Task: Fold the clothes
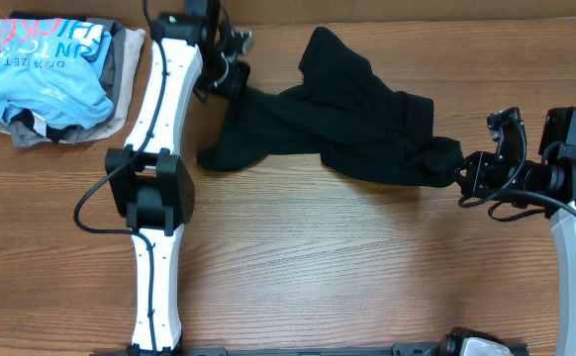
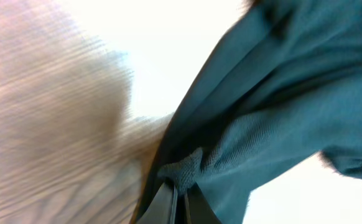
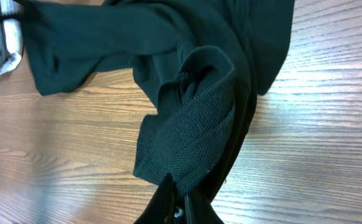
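The black shirt (image 1: 337,133) lies crumpled and stretched across the upper middle of the wooden table; no logo shows. My left gripper (image 1: 237,83) is shut on its left end near the table's back. In the left wrist view the jaws (image 2: 182,198) pinch a bunched fold of the black shirt (image 2: 274,118). My right gripper (image 1: 463,170) is shut on the shirt's right end. In the right wrist view the jaws (image 3: 182,198) clamp a hemmed corner of the black shirt (image 3: 193,118), which hangs well above the table.
A pile of clothes sits at the back left corner, with a light blue shirt (image 1: 41,74) on top of beige and grey garments (image 1: 125,59). The left arm's body (image 1: 154,188) runs down the table's left side. Bare wood (image 1: 347,267) fills the front.
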Tool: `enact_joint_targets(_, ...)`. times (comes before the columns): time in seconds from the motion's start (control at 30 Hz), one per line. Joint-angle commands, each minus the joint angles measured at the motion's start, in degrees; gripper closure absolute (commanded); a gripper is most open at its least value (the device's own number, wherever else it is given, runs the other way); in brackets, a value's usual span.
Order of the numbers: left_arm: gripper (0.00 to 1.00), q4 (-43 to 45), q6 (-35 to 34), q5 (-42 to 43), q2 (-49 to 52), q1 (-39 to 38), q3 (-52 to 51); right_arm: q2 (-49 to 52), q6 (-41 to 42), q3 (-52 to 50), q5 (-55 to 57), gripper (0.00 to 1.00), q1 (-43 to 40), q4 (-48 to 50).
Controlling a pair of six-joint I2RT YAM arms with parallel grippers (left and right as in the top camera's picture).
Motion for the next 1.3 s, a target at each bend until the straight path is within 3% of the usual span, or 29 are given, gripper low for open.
enact_joint_targets(0.0, 0.96, -4.1, -0.7, -2.1, -0.6, -0.3, 10.8, -0.1, 0.8, -0.2, 0.6, 0.96, 0.3, 0.9)
enact_joint_targets(0.27, 0.96, -15.9, -1.7, -7.2, -0.6, -0.3, 25.2, -0.1, 0.8, 0.8, 0.6, 0.96, 0.2, 2.1)
enact_joint_targets(0.43, 0.96, -19.5, -8.5, -15.1, -2.9, 0.8, 36.5, -0.1, 4.0, 11.4, 1.7, 0.96, -3.1, 3.3)
enact_joint_targets(0.97, 0.96, -11.3, -11.1, -31.6, -35.2, 2.4, 36.4, -0.2, 9.7, 56.2, 4.2, 0.96, -21.2, -7.3)
enact_joint_targets(1.27, 0.96, -11.6, -11.1, -32.2, -40.2, 2.4, 36.2, -0.3, 8.3, 71.5, 4.2, 0.96, -24.3, -12.8)
